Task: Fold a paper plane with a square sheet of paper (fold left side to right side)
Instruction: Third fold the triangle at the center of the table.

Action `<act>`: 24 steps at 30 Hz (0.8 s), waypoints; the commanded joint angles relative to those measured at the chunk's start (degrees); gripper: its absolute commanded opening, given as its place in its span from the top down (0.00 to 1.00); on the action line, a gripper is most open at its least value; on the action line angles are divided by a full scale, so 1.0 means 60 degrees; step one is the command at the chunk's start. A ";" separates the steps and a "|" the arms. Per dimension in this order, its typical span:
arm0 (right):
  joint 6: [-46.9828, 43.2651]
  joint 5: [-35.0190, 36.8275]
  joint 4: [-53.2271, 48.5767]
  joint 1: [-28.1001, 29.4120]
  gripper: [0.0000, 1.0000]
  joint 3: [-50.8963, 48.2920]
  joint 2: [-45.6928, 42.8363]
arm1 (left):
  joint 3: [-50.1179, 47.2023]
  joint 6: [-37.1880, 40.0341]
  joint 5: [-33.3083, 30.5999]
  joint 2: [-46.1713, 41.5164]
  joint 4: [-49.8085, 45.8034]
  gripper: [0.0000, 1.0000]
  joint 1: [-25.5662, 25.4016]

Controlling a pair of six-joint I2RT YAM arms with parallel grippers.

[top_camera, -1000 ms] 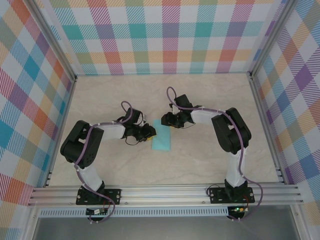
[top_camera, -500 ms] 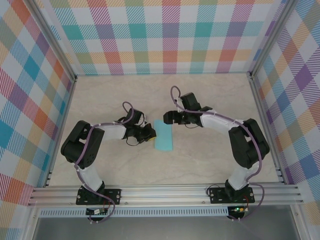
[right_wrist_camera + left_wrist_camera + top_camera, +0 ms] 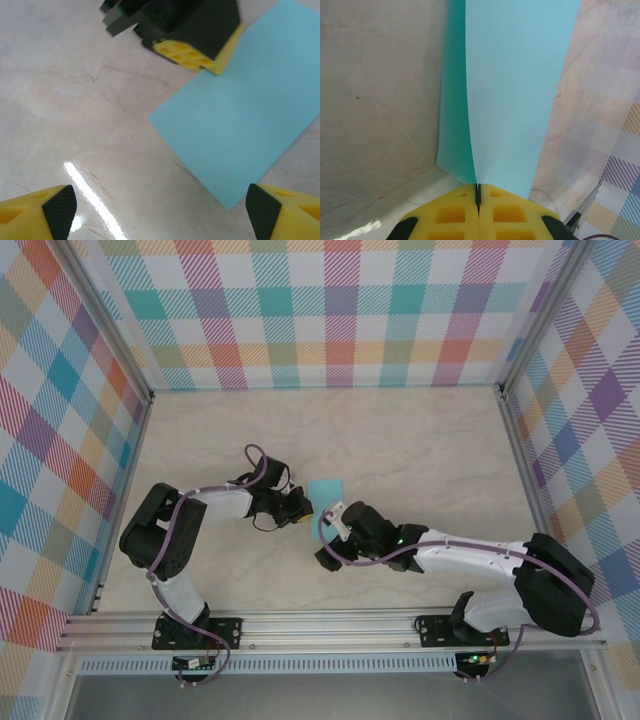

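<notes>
The square sheet of paper [image 3: 326,489] is turquoise and folded into a narrow strip on the table; my right arm covers its near half in the top view. My left gripper [image 3: 299,508] lies at the strip's left edge. Its yellow fingers [image 3: 451,216] are shut on the paper [image 3: 515,90], with two layers rising from the pinch. My right gripper [image 3: 328,542] hovers over the strip's near end, its jaws wide open and nothing between them. In the right wrist view the paper [image 3: 245,120] lies flat, with the left gripper [image 3: 200,55] at its edge and my right gripper [image 3: 160,215] above bare table.
The beige marble-look table [image 3: 420,440] is walled by checked panels [image 3: 320,310] on three sides. An aluminium rail [image 3: 330,625] runs along the near edge by the arm bases. My right arm [image 3: 470,555] stretches low across the near right of the table.
My right arm has swung from the far side of the paper round to the near side and now covers the strip's near half. The left gripper has closed on the paper.
</notes>
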 commanded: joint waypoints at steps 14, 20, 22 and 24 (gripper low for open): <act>-0.2472 0.3951 0.0772 0.1204 0.25 0.1978 0.3346 | 0.0421 -0.0020 0.0089 -0.0276 -0.0516 1.00 -0.0209; -0.2443 0.3986 0.0862 0.1202 0.53 0.2028 0.3523 | 0.0461 0.0058 0.0034 -0.0296 -0.0629 1.00 -0.0213; -0.2407 0.3979 0.0789 0.1202 0.67 0.1967 0.3459 | 0.0465 0.0071 0.0023 -0.0276 -0.0645 1.00 -0.0213; -0.2356 0.3976 0.0730 0.1211 0.82 0.1855 0.3368 | 0.0493 0.0077 0.0031 -0.0225 -0.0632 1.00 -0.0213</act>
